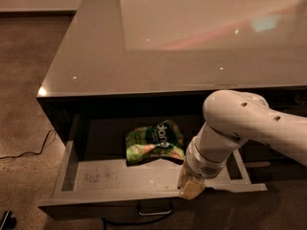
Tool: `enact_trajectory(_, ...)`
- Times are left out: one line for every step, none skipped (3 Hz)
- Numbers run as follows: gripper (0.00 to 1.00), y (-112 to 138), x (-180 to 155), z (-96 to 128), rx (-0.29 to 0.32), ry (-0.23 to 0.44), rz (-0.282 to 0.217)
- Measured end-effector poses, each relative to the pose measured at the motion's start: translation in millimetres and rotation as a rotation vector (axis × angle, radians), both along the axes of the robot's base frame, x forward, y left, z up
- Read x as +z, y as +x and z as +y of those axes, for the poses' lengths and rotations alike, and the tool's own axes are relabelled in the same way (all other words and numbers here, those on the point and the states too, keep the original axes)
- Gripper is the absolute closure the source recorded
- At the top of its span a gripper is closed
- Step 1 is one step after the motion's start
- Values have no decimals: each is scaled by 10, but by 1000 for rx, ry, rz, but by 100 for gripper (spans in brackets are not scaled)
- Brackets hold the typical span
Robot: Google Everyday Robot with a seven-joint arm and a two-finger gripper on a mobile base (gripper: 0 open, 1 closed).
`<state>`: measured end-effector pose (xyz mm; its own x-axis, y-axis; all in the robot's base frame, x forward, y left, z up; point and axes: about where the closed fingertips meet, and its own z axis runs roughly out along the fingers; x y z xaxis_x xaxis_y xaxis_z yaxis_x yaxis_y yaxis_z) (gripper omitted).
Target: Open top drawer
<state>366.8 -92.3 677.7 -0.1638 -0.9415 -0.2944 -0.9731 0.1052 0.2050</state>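
Observation:
The top drawer [96, 176] stands pulled out from under the glossy grey counter, showing pale grey sides and floor. Its dark front runs along the bottom of the view with a small loop handle [154, 209] at the centre. My gripper [191, 188] hangs from the white arm at the drawer's front edge, just right of and above the handle, pale fingers pointing down. A green snack bag [154, 142] lies inside the drawer, left of the arm.
The counter top [192, 37] fills the upper view. A black cable [29, 150] runs over the brown floor at the left. A dark object [5, 219] sits at the lower left corner.

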Motion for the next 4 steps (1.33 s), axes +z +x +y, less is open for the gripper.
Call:
enact_trajectory(59, 0, 0, 0, 0, 0, 0)
enact_trajectory(35, 0, 0, 0, 0, 0, 0)
enact_trajectory(13, 0, 0, 0, 0, 0, 0)
enact_trajectory(0, 0, 0, 0, 0, 0, 0)
